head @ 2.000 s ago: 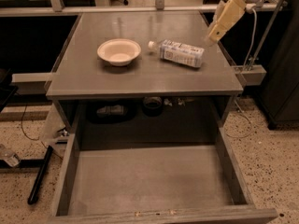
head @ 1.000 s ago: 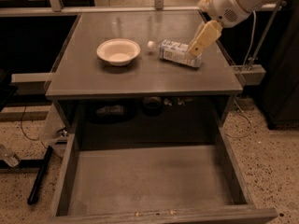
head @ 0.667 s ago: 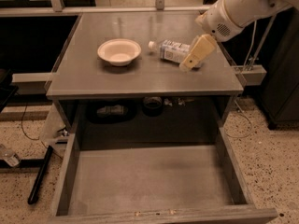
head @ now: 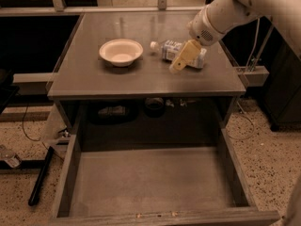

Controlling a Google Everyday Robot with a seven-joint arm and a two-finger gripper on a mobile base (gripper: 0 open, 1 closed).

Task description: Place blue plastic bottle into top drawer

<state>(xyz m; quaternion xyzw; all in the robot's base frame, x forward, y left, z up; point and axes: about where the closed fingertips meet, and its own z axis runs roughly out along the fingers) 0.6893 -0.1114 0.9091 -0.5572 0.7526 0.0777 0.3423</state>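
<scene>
The blue plastic bottle lies on its side on the grey tabletop, white cap pointing left toward the cream bowl. My gripper hangs from the white arm coming in from the upper right. It is over the bottle's near right part and covers some of the label. The top drawer is pulled fully open below the table's front edge, with a bare grey floor.
A cream round bowl sits left of the bottle on the tabletop. Small items lie on the shelf under the tabletop. A black bar lies on the speckled floor at left. A white rail sticks out at right.
My arm has swung down and left from above the table's far right corner, bringing the gripper over the bottle. The bottle, bowl and drawer have not moved.
</scene>
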